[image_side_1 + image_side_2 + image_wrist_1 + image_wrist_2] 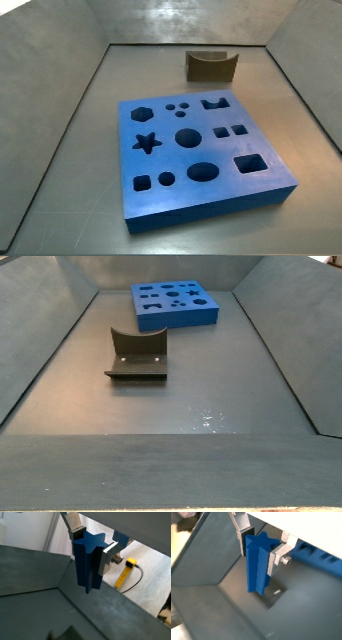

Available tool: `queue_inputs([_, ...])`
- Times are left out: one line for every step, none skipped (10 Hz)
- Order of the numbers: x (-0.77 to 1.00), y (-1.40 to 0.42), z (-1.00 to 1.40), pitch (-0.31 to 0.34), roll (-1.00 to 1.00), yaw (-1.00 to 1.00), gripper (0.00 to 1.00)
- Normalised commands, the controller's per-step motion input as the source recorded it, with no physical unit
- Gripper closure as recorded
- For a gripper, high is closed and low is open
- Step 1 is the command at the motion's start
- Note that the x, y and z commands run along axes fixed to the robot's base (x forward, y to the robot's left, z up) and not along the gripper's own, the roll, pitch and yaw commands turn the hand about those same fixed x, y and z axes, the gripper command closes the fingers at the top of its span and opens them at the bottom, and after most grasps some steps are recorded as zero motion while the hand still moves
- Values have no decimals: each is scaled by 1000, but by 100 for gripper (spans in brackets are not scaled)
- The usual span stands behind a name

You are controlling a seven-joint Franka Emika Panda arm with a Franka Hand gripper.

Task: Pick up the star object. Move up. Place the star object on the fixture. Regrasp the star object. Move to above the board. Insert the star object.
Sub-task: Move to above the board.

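In both wrist views the gripper has its jaws clamped on the upper end of the blue star object, which hangs tilted, clear of the grey worktop. Neither side view shows the arm, so it sits high and out of frame.

The step in hand looks like the move up, or the carry toward the fixture. To do it well, the arm should keep the star steady and bring it down slowly onto the fixture's base plate.

On the blue board the star hole lies at 9 o'clock. How the gripper stands relative to fixture and board is hidden, and the dark shape beneath the star's tip in a wrist view is hard to identify.
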Motion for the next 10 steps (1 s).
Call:
queue_inputs([-739, -1000, 74, -65, -1000, -98, 100])
queue_inputs([-753, -1000, 73, -67, -1000, -100, 100])
queue_inputs([-790, -1000, 73, -74, -1000, -103, 100])
queue_inputs([-814, -1000, 72, -77, -1000, -104, 100])
queue_inputs([-750, -847, 63, -95, -1000, -103, 100])
queue_inputs([-607, -646, 43, -103, -1000, -102, 100])
queue_inputs([-342, -294, 18, -108, -916, -85, 100])
queue_inputs([-207, -153, 9, -79, -715, -63, 100])
queue_inputs([-119, -78, 3, -48, -447, -31, 100])
queue_inputs([-90, -56, 2, -43, -335, -26, 100])
